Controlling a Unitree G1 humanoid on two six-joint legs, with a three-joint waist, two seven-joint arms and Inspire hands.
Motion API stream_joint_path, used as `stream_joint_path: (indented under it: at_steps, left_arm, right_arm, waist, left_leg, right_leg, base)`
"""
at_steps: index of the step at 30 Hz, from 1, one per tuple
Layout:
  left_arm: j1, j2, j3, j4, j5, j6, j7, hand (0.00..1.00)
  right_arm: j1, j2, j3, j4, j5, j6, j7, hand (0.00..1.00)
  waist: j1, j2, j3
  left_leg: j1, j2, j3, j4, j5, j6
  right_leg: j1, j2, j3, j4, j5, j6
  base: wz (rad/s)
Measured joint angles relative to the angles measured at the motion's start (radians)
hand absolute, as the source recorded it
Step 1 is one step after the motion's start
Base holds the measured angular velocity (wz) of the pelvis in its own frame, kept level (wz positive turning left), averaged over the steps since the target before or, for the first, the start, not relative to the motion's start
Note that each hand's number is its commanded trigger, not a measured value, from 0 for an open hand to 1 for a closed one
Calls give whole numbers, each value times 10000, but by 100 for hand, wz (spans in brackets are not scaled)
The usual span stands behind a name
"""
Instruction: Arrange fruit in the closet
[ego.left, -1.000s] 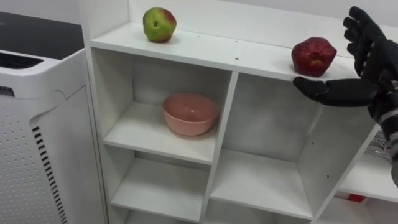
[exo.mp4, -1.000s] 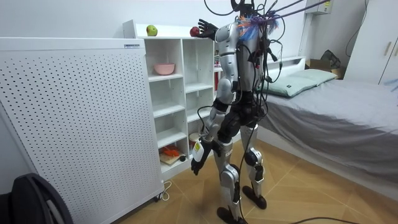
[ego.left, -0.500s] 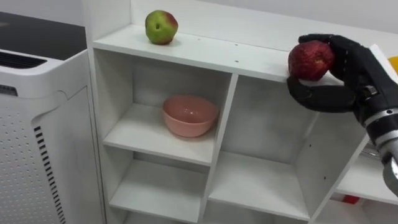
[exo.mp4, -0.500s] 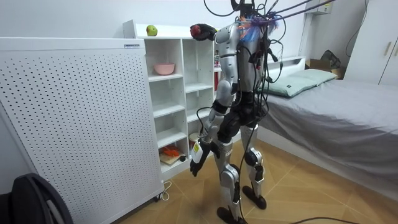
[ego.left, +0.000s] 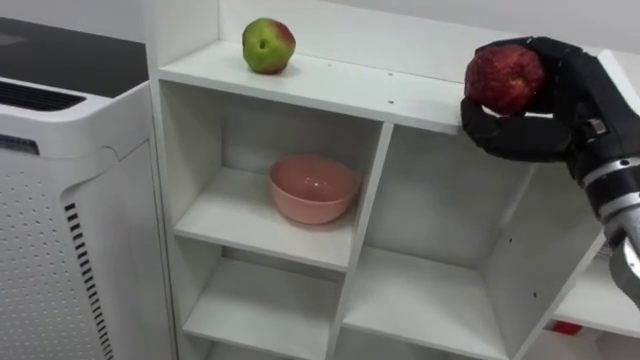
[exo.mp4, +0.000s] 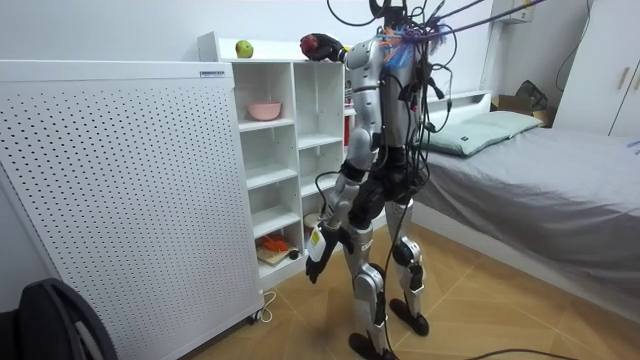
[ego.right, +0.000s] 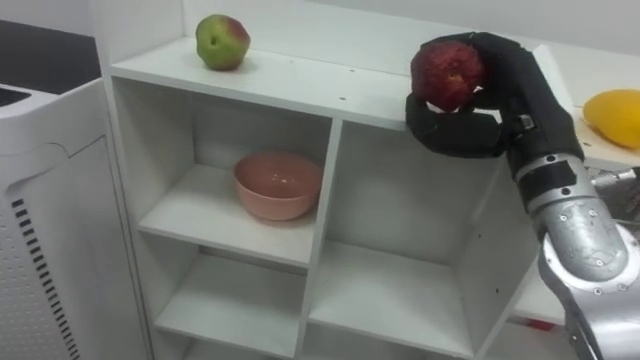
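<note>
Your robot stands on a wood floor (exo.mp4: 470, 310) facing a white closet (ego.left: 340, 90), with a perforated white unit (ego.left: 70, 200) to its left and a bed (exo.mp4: 520, 170) behind; a green apple (ego.left: 268, 45) sits on the top board, a pink bowl (ego.left: 313, 187) in the compartment below. The right hand (ego.left: 565, 95) is curled round the red apple (ego.left: 503, 78) at the board's right end, the thumb underneath hiding whether fruit touches board. A yellow fruit (ego.right: 612, 115) is cut off at right; the left hand (exo.mp4: 314, 262) hangs by the thigh, fingers too small to read.
</note>
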Motion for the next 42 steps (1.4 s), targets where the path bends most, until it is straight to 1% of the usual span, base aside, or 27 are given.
stream_joint_path:
  at_steps: [2,5,7,8,11,13,15,16,18,20,22,23,25,27,28,30,32,33,34,35,36,37,38,39,40,41,42]
  left_arm:
    - [-11,-1,-1,-3,5,-8,-1,0]
    - [-28,4,3,-1,10,-9,-4,0]
    - [-40,-3,2,-2,10,-27,-8,0]
    - [-41,-2,2,-2,11,-33,-7,0]
    - [-39,-2,1,-2,17,-33,1,0]
    - [-23,-3,-1,-2,18,-30,11,0]
    - [-73,-3,-2,-4,20,-30,25,0]
    - [-91,-3,-2,-4,20,-31,40,0]
    - [-156,-3,-2,3,17,-32,40,0]
    - [-176,-3,-21,70,16,-41,45,0]
    - [-175,6,-166,122,13,-41,122,0]
    - [-176,3,-218,156,14,-43,163,0]
    - [-145,6,-359,175,-4,-50,217,0]
    - [-163,10,-447,182,-72,-73,234,0]
    - [-172,15,-540,209,-96,-116,243,0]
    - [-252,45,-661,463,-209,-259,247,0]
    - [-413,70,-717,801,-400,-264,254,0]
    - [-597,83,-771,927,-499,-253,262,0]
    - [-665,82,-868,928,-525,-255,283,0]
    - [-713,79,-959,957,-562,-265,287,0]
    - [-880,52,-1131,1230,-726,-302,290,0]
    - [-1145,20,-1311,1529,-919,-312,290,0]
    - [-1255,20,-1409,1664,-1062,-323,290,0]
    - [-1400,25,-1544,1826,-1362,-370,294,0]
    - [-1503,25,-1585,1976,-1608,-444,332,0]
    - [-1551,32,-1656,1984,-1720,-461,369,0]
    - [-1588,46,-1704,2013,-1825,-463,439,0]
  right_arm:
    - [22,3,35,-333,-6,5,46,100]
    - [101,43,145,-683,10,8,169,100]
    - [184,137,152,-812,61,12,233,100]
    - [267,142,164,-952,66,18,242,100]
    - [708,262,357,-1753,47,21,543,100]
    - [936,600,372,-2106,-94,26,753,100]
    - [979,651,418,-2200,-98,64,896,100]
    - [983,652,481,-2255,-115,136,905,100]
    - [984,652,553,-2476,-267,253,906,100]
    - [1022,662,644,-2679,-431,258,912,100]
    - [1299,795,660,-2837,-465,255,912,100]
    - [1425,810,664,-2869,-459,255,912,100]
    - [1965,814,816,-3015,-514,255,916,100]
    - [2241,815,1055,-3017,-508,256,1047,100]
    - [2433,819,1189,-3016,-518,256,1208,100]
    - [2554,834,1461,-2978,-651,255,1349,100]
    - [2642,932,1549,-2779,-781,144,1468,100]
    - [2773,1128,1569,-2355,-803,-23,1480,100]
    - [2961,1317,1576,-1944,-816,15,1481,100]
    - [2993,1375,1612,-1740,-832,27,1489,100]
    - [3001,1481,1660,-1303,-1098,31,1507,100]
    - [2991,1669,1676,-800,-1409,30,1496,100]
    - [2983,1794,1676,-503,-1519,15,1480,100]
    - [2956,2039,1673,132,-1675,12,1446,100]
    - [2930,2160,1673,692,-1699,12,1408,100]
    - [2912,2196,1673,943,-1702,11,1384,100]
    - [2887,2331,1667,1457,-1845,1,1279,100]
  waist:
    - [-31,49,33]
    - [-46,112,25]
    - [-28,162,11]
    - [-27,178,8]
    - [-18,330,-37]
    - [-32,478,-75]
    - [-47,558,-79]
    - [-63,591,-97]
    - [-70,594,-102]
    - [-69,577,-112]
    - [-39,501,-157]
    - [-20,477,-154]
    - [145,411,-136]
    - [179,365,-103]
    - [235,388,-67]
    - [242,402,-58]
    - [231,411,-43]
    - [232,415,-25]
    - [238,440,-14]
    - [230,465,2]
    - [254,541,62]
    - [252,596,93]
    - [243,644,124]
    - [232,734,176]
    - [255,814,222]
    - [248,830,226]
    - [250,834,229]
  left_leg:
    - [-45,-5,-4,-1,0,0]
    - [-98,-6,-19,7,0,0]
    - [-68,0,-21,15,0,0]
    - [-65,0,-20,16,0,0]
    - [-63,0,-13,15,0,0]
    - [-60,-1,-5,12,0,0]
    - [-66,0,9,4,0,0]
    - [-81,2,2,6,1,0]
    - [-90,5,12,-7,1,-1]
    - [-87,5,-2,-16,1,-1]
    - [-51,4,-13,-16,1,-1]
    - [-20,3,-13,-20,1,-1]
    - [95,7,23,-86,1,-1]
    - [66,7,49,-84,1,-1]
    - [26,6,102,-65,1,-1]
    - [-125,7,126,43,1,-1]
    - [-384,8,78,184,1,0]
    - [-542,11,27,326,1,0]
    - [-747,22,10,484,0,0]
    - [-885,31,7,589,-1,1]
    - [-1202,50,1,827,-1,2]
    - [-1538,66,-18,1020,-2,2]
    - [-1700,83,-17,1136,-2,3]
    - [-2042,164,-16,1363,-3,5]
    - [-2469,156,-12,1651,-7,12]
    - [-2734,155,-13,1811,-10,16]
    - [-3219,149,0,2143,-26,43]
  right_leg:
    - [-28,-1,9,-3,0,0]
    - [-83,3,63,-11,0,0]
    - [-78,18,217,-8,0,0]
    - [-86,19,224,-9,0,0]
    - [-87,19,227,-7,1,-1]
    - [-86,19,226,-7,1,-1]
    - [-89,19,218,-8,0,-1]
    - [-94,19,204,-6,0,-1]
    - [-115,20,188,-6,0,-1]
    - [-117,23,186,-4,1,-1]
    - [-78,23,185,-2,1,-1]
    - [-56,23,183,-2,1,-1]
    - [-5,22,177,-5,0,-1]
    - [-13,15,158,-1,1,-1]
    - [-60,7,165,9,1,-1]
    - [-168,-8,166,29,1,-2]
    - [-350,-13,148,37,24,-40]
    - [-411,-15,120,46,39,-64]
    - [-575,-25,119,161,40,-67]
    - [-711,-29,117,261,40,-67]
    - [-1010,-48,77,465,42,-72]
    - [-1314,-64,6,654,46,-79]
    - [-1472,-69,1,761,46,-85]
    - [-1841,-83,8,1052,41,-100]
    - [-2369,-126,-7,1536,0,-157]
    - [-2677,-158,-2,1819,-44,-213]
    - [-3302,-258,1,2382,-180,-244]
  base:
    - [0]
    - [-2]
    - [-2]
    - [-6]
    - [-3]
    - [0]
    - [0]
    - [0]
    - [0]
    - [0]
    - [2]
    - [0]
    - [0]
    - [-5]
    - [-8]
    - [-4]
    - [4]
    - [13]
    - [14]
    - [10]
    - [5]
    - [4]
    - [0]
    - [0]
    - [-4]
    - [-3]
    - [0]
